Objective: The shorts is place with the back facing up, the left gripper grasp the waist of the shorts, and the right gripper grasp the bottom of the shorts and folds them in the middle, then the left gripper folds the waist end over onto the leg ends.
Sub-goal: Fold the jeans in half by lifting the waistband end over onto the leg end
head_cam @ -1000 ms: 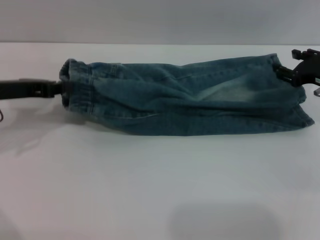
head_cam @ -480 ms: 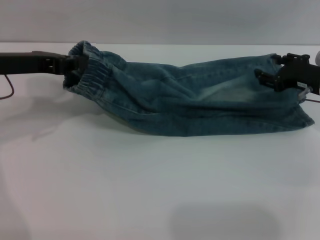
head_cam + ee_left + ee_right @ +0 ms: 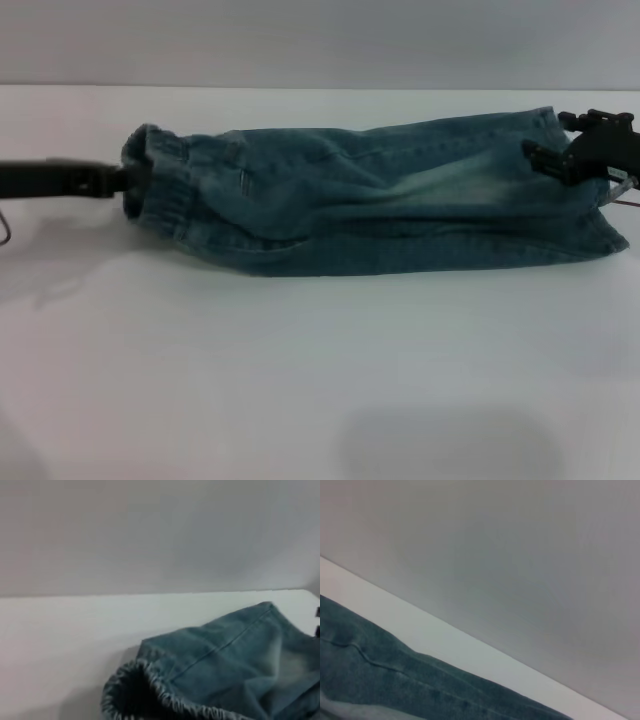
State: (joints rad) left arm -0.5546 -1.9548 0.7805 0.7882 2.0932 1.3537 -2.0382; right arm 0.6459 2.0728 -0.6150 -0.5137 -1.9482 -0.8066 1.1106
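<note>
The faded blue denim shorts [image 3: 400,200] lie folded lengthwise in a long band across the white table [image 3: 300,380]. The ruffled elastic waist [image 3: 160,190] is the left end and rests low on the table. My left gripper [image 3: 125,180] reaches in from the left and is shut on the waist. The left wrist view shows the gathered waist [image 3: 150,690] close up, with denim [image 3: 240,650] stretching away. The straight leg ends [image 3: 600,215] form the right end. My right gripper [image 3: 545,155] sits over their far upper part. The right wrist view shows only denim [image 3: 380,675], white table and wall.
A grey wall [image 3: 320,40] runs behind the table's far edge. A thin cable [image 3: 5,225] loops off the left arm at the left border. A soft shadow [image 3: 440,440] falls on the near table.
The left gripper lifted the waist up and rightward half a second ago, then brought it back down and left to the table. The right gripper shifted slightly inward over the leg ends.
</note>
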